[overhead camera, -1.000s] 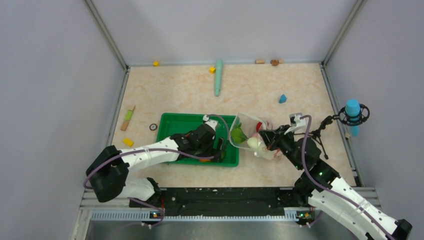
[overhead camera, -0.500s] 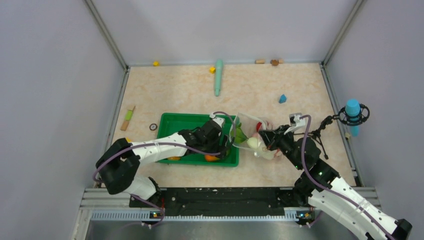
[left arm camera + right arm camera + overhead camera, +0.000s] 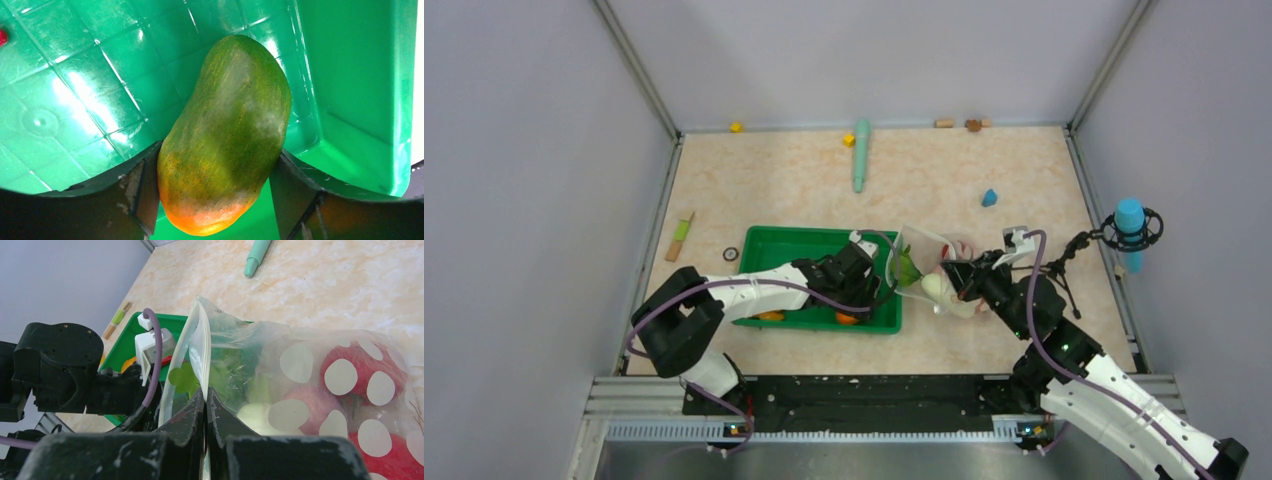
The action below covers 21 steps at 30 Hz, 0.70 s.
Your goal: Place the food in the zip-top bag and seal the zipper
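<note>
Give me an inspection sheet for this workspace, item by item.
Surface: beige marbled table, green tray on it.
Job's things: mango in tray; dotted bag open-mouthed, holding tomatoes, radish, leaf.
Clutter: teal stick, blue block, yellow block, wooden blocks.
Grippers: left gripper fingers against both mango sides; right gripper shut on bag's mouth edge.
Cables: purple cable along each arm.
Surroundings: grey walls, blue microphone at right.

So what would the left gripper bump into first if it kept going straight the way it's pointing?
The green-and-orange toy mango: it sits right between the fingers of the left gripper. Past it comes the floor of the green plastic tray, probably next, though depth is hard to judge here.
</note>
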Tool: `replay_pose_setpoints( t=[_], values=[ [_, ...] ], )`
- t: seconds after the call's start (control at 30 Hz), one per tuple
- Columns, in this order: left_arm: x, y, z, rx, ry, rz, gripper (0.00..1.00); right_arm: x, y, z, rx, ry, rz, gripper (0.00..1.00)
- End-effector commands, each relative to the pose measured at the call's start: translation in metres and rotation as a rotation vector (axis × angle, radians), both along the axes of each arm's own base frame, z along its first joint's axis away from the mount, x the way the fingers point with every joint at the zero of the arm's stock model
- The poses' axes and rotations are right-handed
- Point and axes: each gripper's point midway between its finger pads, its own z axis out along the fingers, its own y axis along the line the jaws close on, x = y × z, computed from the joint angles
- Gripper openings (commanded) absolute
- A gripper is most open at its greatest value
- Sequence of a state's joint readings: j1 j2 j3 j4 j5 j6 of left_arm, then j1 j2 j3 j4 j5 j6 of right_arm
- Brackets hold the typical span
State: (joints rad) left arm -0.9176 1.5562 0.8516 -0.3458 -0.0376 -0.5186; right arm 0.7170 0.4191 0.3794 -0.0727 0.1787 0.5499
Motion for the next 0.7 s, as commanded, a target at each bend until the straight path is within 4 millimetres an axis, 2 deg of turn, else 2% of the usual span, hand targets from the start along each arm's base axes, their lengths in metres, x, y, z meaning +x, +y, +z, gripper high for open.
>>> replay_pose_setpoints(
  t=[0.0,0.1,0.17,0.27,0.37,0.57,0.67],
  values=[
    [-0.004,0.006,-0.001,0.022,0.016,-0.001,0.66,0.002,-0.001,0.013,0.021,-0.045,-0.008,0.0],
    [0.003,0.007,0.011,0.007,-0.026,0.025,0.51,0.002,-0.002,0.014,0.021,-0.046,-0.012,0.0],
    [0.009,0.01,0.021,-0.001,-0.066,0.059,0.35,0.002,-0.002,0.014,0.022,-0.047,-0.011,0.0],
    [0.018,0.02,0.039,-0.003,-0.136,0.128,0.16,0.002,-0.002,0.014,0.022,-0.047,-0.011,0.0],
    [0.03,0.03,0.063,-0.02,-0.223,0.213,0.01,0.003,-0.003,0.013,0.022,-0.047,-0.015,0.0],
    [0.049,0.039,0.123,-0.162,-0.392,0.344,0.0,0.002,-0.002,0.014,0.027,-0.05,-0.008,0.0],
    [0.05,0.03,0.153,-0.278,-0.444,0.318,0.0,0.001,0.0,0.014,0.032,-0.05,0.001,0.0]
  ],
)
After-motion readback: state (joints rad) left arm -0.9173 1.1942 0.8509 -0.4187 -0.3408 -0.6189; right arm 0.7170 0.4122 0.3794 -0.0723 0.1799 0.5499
